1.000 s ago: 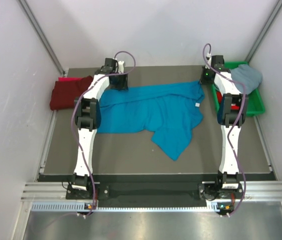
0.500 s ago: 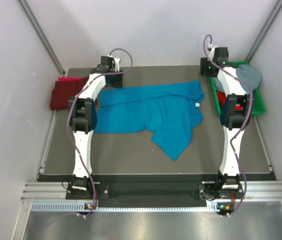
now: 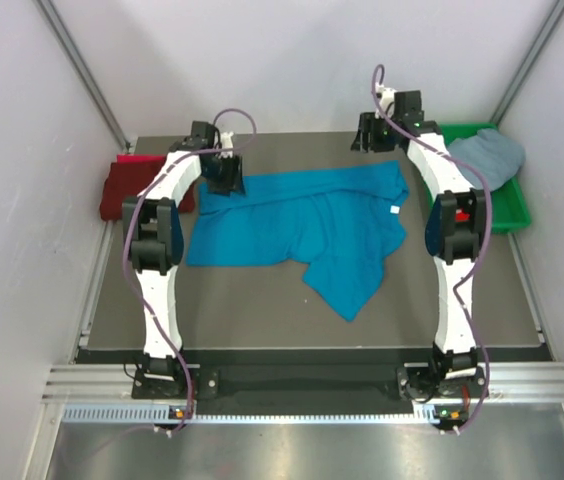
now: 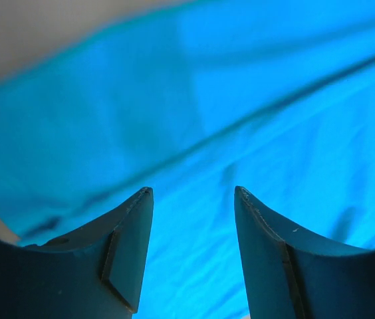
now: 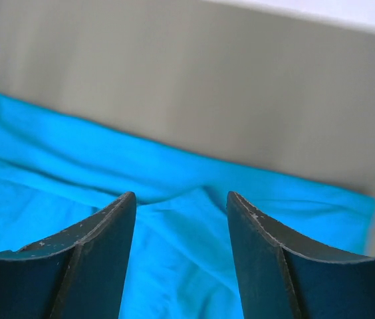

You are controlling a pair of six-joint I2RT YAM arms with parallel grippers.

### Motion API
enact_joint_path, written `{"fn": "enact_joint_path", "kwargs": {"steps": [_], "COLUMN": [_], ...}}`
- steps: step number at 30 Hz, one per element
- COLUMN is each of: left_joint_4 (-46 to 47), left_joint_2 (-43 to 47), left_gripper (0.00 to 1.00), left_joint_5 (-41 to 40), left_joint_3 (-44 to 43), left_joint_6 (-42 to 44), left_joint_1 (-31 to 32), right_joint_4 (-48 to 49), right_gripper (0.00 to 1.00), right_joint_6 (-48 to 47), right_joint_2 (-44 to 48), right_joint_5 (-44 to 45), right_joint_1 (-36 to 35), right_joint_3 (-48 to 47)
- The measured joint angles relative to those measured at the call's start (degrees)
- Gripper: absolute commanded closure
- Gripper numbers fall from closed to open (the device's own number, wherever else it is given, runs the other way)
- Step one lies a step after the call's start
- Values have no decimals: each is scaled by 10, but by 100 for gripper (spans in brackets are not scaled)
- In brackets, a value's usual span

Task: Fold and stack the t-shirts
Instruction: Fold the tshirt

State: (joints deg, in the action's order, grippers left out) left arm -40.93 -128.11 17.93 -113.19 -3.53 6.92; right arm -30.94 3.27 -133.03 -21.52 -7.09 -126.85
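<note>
1. The turquoise t-shirt (image 3: pixel 302 225) lies unfolded and rumpled across the middle of the desk (image 3: pixel 262 290), with one lobe trailing toward the near edge. The maroon t-shirt (image 3: pixel 127 190) sits at the far left corner, and a red t-shirt (image 3: pixel 132 158) shows just behind it. The grey-blue t-shirt (image 3: pixel 492 152) is heaped in the green bin (image 3: pixel 507 210) at the far right.
2. The left claw (image 4: pixel 194 193) is spread and empty. It hovers over the far left part of the turquoise t-shirt, with creased cloth filling its view.
3. The right claw (image 5: pixel 181 196) is also spread and empty. It is aimed at the far right edge of the same shirt, where the cloth meets bare desk.
4. Risk: the right claw is lined up right at the hem. If it closes there, we judge it may catch only a sliver of cloth, or none, and the cloth could slip out on the lift.
5. Risk: the cloth under the left claw is ridged. A pinch there could take a crease or a doubled layer instead of a clean edge, and the fold would skew.
6. Risk: if the two grips are unequal, the lift drags the shirt sideways and bunches the trailing lobe further.
7. Risk: the left arm works near the maroon t-shirt. A wide sweep could brush that shirt and disturb it.
</note>
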Motion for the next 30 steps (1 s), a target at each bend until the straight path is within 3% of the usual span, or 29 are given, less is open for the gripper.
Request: {"fn": "enact_joint_path", "kwargs": {"steps": [11, 22, 25, 27, 30], "left_joint_4": [-28, -27, -27, -27, -27], "left_joint_2": [-34, -42, -42, -42, -42], "left_gripper": [42, 42, 41, 42, 41], "left_joint_5": [-4, -24, -24, -24, -24], "left_joint_3": [23, 23, 23, 23, 23], "left_joint_6": [-10, -15, -18, -20, -23], "left_joint_1": [-35, -38, -38, -39, -39], "right_joint_4": [-6, -16, -17, -18, -19], "right_gripper": [45, 60, 70, 87, 99], "right_joint_6": [14, 13, 13, 9, 8], "right_joint_2": [-81, -104, -104, -104, -104], "right_joint_5": [-8, 0, 2, 6, 14], "right_joint_1": [-10, -27, -33, -34, -34], "right_joint_3": [0, 2, 9, 12, 14]}}
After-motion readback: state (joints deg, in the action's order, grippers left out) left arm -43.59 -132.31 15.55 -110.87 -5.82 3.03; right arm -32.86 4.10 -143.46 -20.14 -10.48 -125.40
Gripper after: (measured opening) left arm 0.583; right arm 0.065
